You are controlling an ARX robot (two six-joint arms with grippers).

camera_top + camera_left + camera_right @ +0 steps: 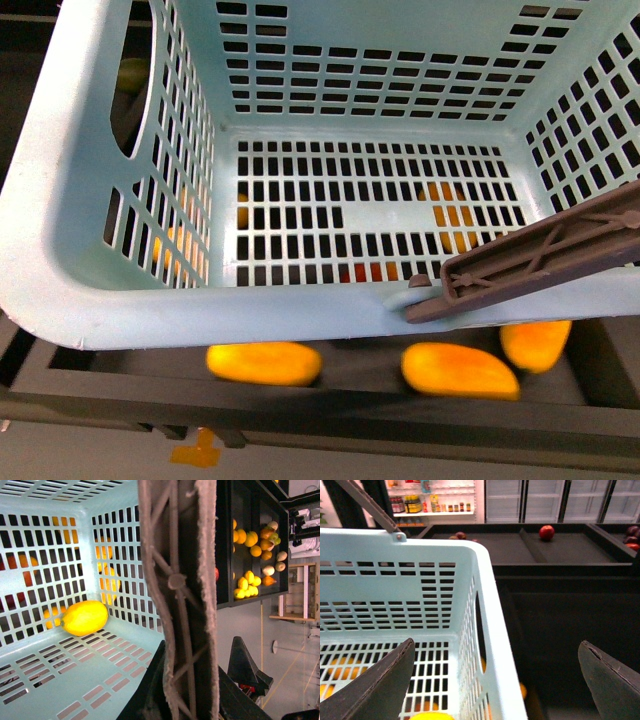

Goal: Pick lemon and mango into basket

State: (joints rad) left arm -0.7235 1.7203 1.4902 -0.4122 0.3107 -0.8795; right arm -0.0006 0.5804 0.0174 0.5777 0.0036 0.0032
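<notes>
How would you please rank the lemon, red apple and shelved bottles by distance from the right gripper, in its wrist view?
1. lemon, in the basket by the fingers.
2. red apple, on the dark display beyond.
3. shelved bottles, at the far back.

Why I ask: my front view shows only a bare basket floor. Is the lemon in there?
Observer: Yes. The left wrist view shows the lemon lying inside the basket, at the foot of a slotted wall.
Operator: And the right hand?
Observer: In its wrist view the right hand is open and holds nothing, with the basket's rim showing between its fingers.
</notes>
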